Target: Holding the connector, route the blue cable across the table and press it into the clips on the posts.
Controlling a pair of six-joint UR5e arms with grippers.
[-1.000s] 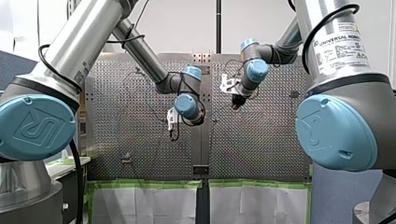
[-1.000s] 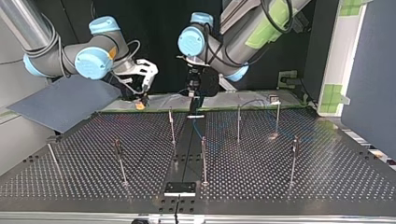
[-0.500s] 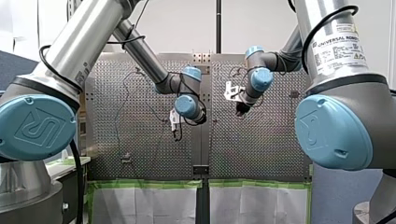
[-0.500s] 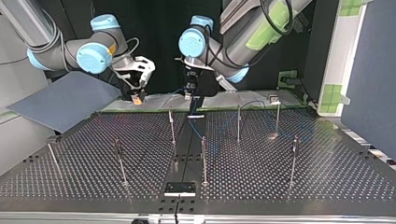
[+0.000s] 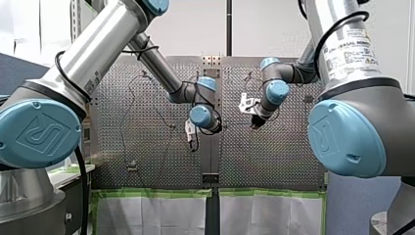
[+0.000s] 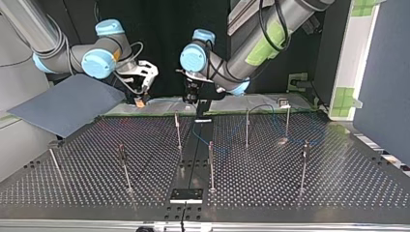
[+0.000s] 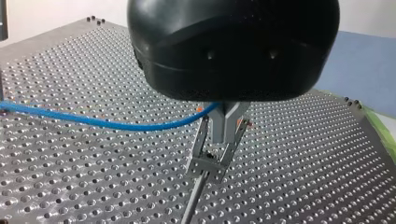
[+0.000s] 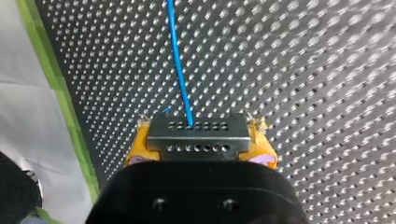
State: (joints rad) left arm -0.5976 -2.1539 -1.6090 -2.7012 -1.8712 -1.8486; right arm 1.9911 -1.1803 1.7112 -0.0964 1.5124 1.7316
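Observation:
In the right wrist view my right gripper (image 8: 201,150) is shut on the perforated metal connector (image 8: 197,136), held between its yellow pads (image 8: 138,148). The blue cable (image 8: 180,70) runs ahead from it over the table. In the left wrist view my left gripper (image 7: 224,136) has its metal fingers shut on the blue cable (image 7: 116,125), right above the clip (image 7: 205,167) of a post. In the top view my left gripper (image 6: 191,95) hangs near the far middle post (image 6: 177,129); my right gripper (image 6: 141,99) is further to the view's left.
Several thin posts stand on the perforated table (image 6: 290,193), among them a near middle post (image 6: 211,164) and a right one (image 6: 303,166). Loose blue cable (image 6: 261,107) lies around the far right posts. A grey board (image 6: 63,106) leans at the top view's left.
In the front view my left gripper has come down and to the right with the cable. My right gripper has also shifted right and lower, still holding the connector.

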